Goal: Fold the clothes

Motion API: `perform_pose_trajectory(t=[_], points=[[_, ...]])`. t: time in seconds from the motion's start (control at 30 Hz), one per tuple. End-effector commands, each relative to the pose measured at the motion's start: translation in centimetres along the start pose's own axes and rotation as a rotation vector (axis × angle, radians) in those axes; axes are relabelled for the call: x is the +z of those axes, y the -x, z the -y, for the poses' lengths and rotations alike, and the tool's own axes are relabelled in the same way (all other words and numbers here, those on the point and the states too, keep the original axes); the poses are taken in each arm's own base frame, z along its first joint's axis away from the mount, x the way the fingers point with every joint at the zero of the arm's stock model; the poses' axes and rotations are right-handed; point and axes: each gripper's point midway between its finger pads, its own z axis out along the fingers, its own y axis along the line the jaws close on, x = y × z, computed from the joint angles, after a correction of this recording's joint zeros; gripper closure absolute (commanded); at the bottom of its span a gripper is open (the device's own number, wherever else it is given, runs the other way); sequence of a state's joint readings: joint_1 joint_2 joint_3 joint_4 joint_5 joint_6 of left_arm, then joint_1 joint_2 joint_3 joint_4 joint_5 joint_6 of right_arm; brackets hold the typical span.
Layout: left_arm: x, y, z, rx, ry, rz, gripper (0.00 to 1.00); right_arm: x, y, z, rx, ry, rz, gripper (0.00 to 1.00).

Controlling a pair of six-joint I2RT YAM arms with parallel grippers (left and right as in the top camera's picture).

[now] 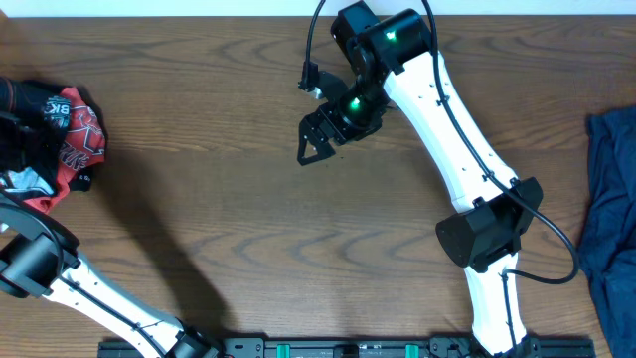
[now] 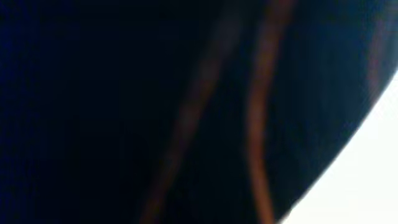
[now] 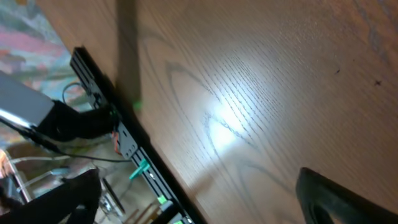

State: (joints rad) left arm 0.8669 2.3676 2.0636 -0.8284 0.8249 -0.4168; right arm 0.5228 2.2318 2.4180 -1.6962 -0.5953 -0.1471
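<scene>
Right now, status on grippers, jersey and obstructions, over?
Left gripper unseen, shut, black-and-orange fabric against its camera. Right gripper open, empty, over wood table. Jersey bunched at table's left edge, unfolded. Blue garment at right edge; nothing blocking.

Shows black jersey (image 1: 55, 129) bunched at left edge of wooden table (image 1: 219, 199), blue garment (image 1: 611, 199) at right edge. Places right gripper (image 1: 312, 149) above bare wood, spread wide, empty, well apart from both.
</scene>
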Motion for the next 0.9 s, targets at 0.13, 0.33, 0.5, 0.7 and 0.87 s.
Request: perform_pose_trajectory(t=[0.13, 0.33, 0.5, 0.7, 0.87], points=[[-1.4, -2.0, 4.9, 0.055, -0.221, -0.091, 0.94, 0.0, -0.1, -0.5, -0.013, 0.014, -0.001, 0.01], [-6.7, -3.0, 10.1, 0.237, -0.230, 0.015, 0.93, -1.0, 0.1, 1.1, -0.011, -0.067, 0.020, 0.01], [-12.2, -4.7, 13.6, 0.374, -0.160, 0.147, 0.92, -4.2, 0.2, 4.8, 0.015, -0.241, 0.073, 0.01], [-17.2, -8.0, 14.7, 0.463, 0.112, 0.321, 0.88, -10.2, -0.7, 8.7, 0.114, -0.413, 0.183, 0.01], [-18.6, -13.1, 17.5, 0.585, 0.235, 0.376, 0.87, -16.2, -3.4, 12.8, 0.279, -0.612, 0.273, 0.01]])
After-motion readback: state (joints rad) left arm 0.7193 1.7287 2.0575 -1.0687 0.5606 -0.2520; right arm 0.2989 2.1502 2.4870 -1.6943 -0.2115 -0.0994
